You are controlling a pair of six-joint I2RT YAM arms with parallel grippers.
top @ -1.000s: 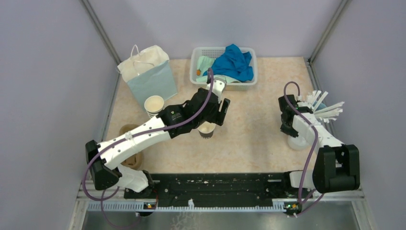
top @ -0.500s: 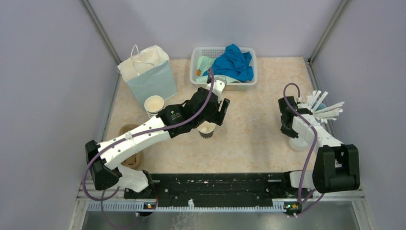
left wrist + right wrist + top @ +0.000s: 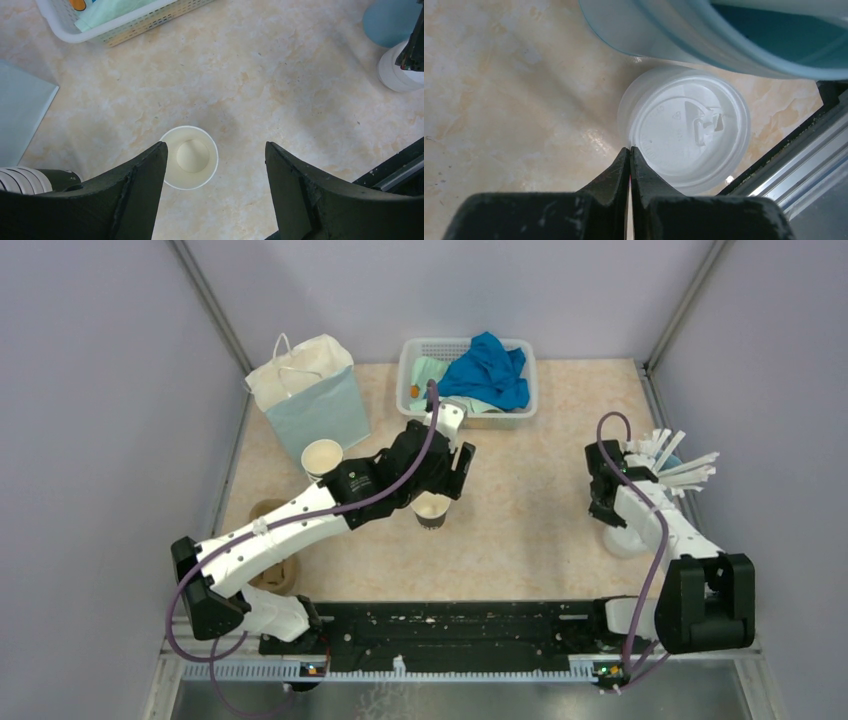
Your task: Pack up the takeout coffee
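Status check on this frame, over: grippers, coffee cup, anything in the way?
Left gripper open above unlidded cup. Right gripper shut at edge of lid, grip unconfirmed. Blue stick cup close beside lid.

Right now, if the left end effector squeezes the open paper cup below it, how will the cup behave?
The paper cup looks empty, so it is probably light and may tip if nudged. With no lid on, its thin rim would likely buckle under a firm squeeze.
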